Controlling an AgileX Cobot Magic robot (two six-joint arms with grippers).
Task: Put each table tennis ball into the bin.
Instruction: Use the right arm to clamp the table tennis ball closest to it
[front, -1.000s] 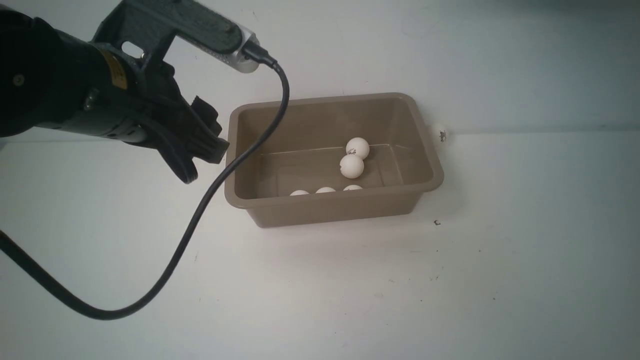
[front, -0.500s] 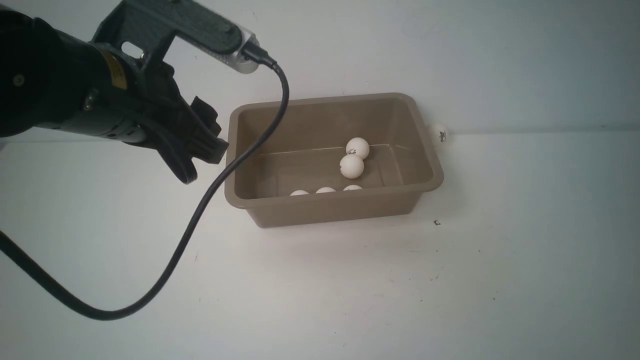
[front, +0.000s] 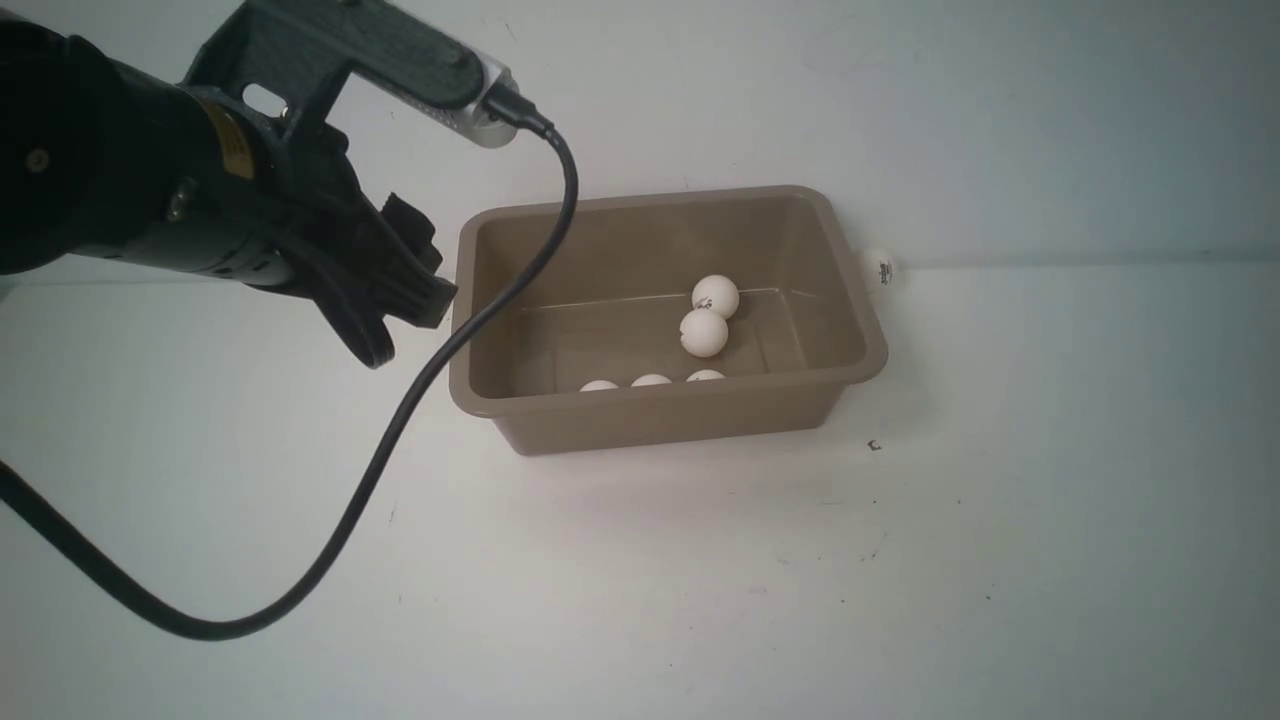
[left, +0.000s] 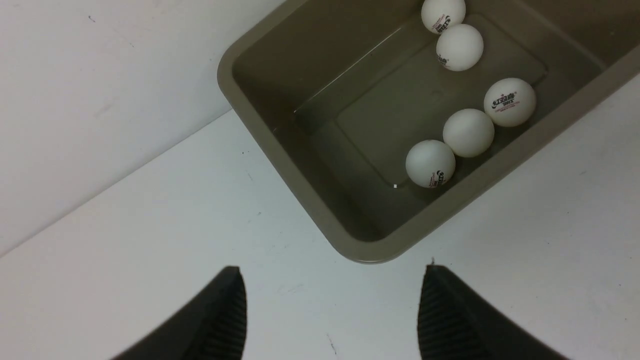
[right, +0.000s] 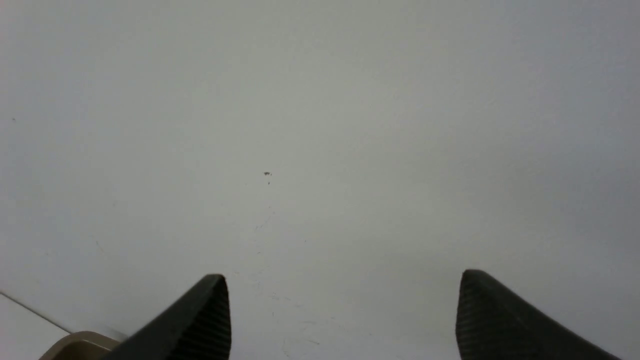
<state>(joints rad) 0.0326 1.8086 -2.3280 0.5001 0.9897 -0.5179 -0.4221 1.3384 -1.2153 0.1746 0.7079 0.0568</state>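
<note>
The taupe bin stands at mid-table against the back wall. Several white table tennis balls lie inside: two touching near the middle, three along the near wall. One more ball sits on the table outside, just right of the bin's right side, near the back. My left gripper hovers open and empty just left of the bin. In the left wrist view the left gripper is short of the bin's corner, with balls beyond. My right gripper is open over bare table, outside the front view.
A black cable loops from the left wrist camera down across the bin's left corner to the white table. The white wall rises right behind the bin. A corner of the bin shows in the right wrist view.
</note>
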